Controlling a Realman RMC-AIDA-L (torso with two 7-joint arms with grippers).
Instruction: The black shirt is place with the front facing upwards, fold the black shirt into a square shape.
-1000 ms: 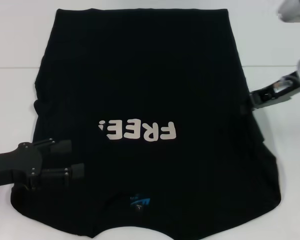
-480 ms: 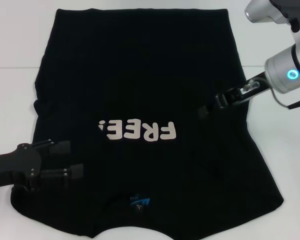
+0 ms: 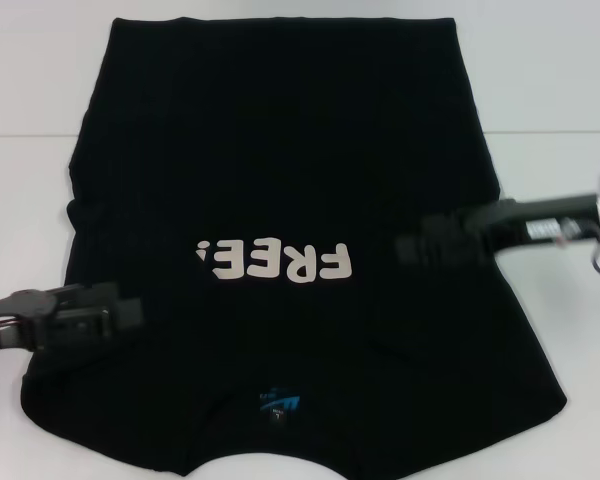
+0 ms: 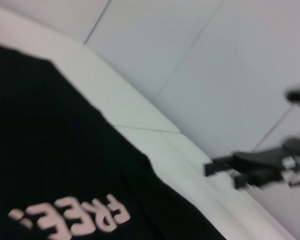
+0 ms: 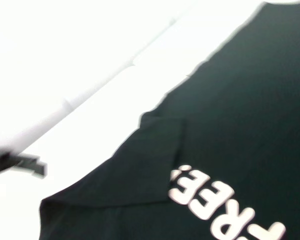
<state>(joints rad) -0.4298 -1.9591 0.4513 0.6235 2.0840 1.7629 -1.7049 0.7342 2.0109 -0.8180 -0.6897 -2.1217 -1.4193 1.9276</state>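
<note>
Handling item: one large plain black short-sleeved cloth T-shirt (image 3: 280, 200) with white "FREE!" lettering (image 3: 275, 262) on the chest and a small blue neck label (image 3: 278, 403). I log it lying front-up and spread nearly flat on the white desk (image 3: 550, 90), collar end nearest the robot, hem at the far edge. Both sleeves look already turned in over the body, giving a roughly trapezoid outline; on the right wrist view one sleeve fold shows as a layered flap beside the lettering.

Expected behaviour, by my judgement: light, limp, no stiffness at all. It will drape and sag wherever it is lifted, crease easily, and drag along the desk if pulled low. Not fragile. Thin cloth lying flat offers little to pinch, so a hold should take an edge or a doubled fold, not the flat middle.

Suggested holds: the two collar-end corners, or the shoulder edges either side of the neck label, lifted together and carried toward the hem to halve the length.

Left claw (image 3: 105, 312): well above the near left part of the shirt, by the sleeve fold. Blurred, but released.

Right claw (image 3: 430, 243): reaching in from the right, over the shirt just beside the lettering. Also blurred; partly open and opening.
</note>
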